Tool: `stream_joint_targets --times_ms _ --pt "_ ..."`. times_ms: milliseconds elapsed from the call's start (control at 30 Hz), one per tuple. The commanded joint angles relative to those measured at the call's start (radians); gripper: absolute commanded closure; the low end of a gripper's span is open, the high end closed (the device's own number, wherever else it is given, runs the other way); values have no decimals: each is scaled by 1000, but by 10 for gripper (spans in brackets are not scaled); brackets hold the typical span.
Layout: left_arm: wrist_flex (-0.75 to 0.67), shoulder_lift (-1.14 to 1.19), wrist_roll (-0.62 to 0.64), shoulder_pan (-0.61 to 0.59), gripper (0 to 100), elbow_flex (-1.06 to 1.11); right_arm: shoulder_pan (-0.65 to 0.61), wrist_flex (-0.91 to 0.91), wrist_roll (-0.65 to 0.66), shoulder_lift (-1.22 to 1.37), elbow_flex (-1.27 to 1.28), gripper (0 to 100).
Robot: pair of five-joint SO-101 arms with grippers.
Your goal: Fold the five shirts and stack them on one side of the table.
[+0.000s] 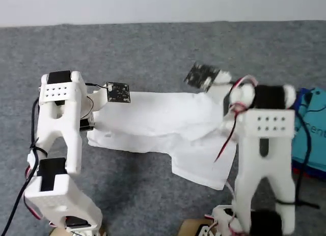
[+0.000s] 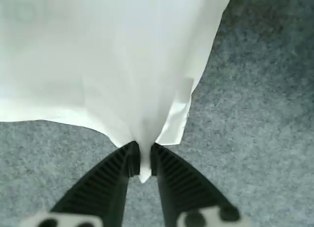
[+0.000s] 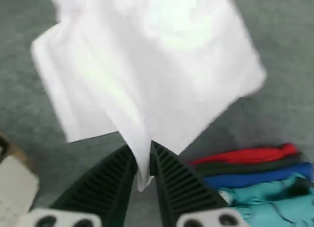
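left gripper point(image 2: 141, 161) closed tight on white shirt point(image 1: 158, 119) edge. right gripper point(image 3: 142, 161) pinches its other end, folded stack point(image 3: 255, 180) nearby.

I read the shirt point(image 1: 163, 121) as thin white cloth, matt and softly creased. The table point(image 1: 153, 52) has a grey felt-like cover, rough and fuzzy. The left gripper point(image 2: 142, 158) and right gripper point(image 3: 142, 161) have ribbed matt black plastic jaws. The arms point(image 1: 61, 129) are smooth white plastic. The stack point(image 3: 255, 180) is matt cloth.
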Motion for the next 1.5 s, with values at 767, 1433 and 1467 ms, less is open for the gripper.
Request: stream_joint_targets --times_ms 767,1433,1467 --pt "100 34 -54 -14 949 -67 -101 -48 -94 -206 457 987" --pt "157 31 51 -55 840 -189 -84 39 -262 -206 253 794" --pt "155 23 75 -55 840 -209 -82 39 -265 -206 226 794"
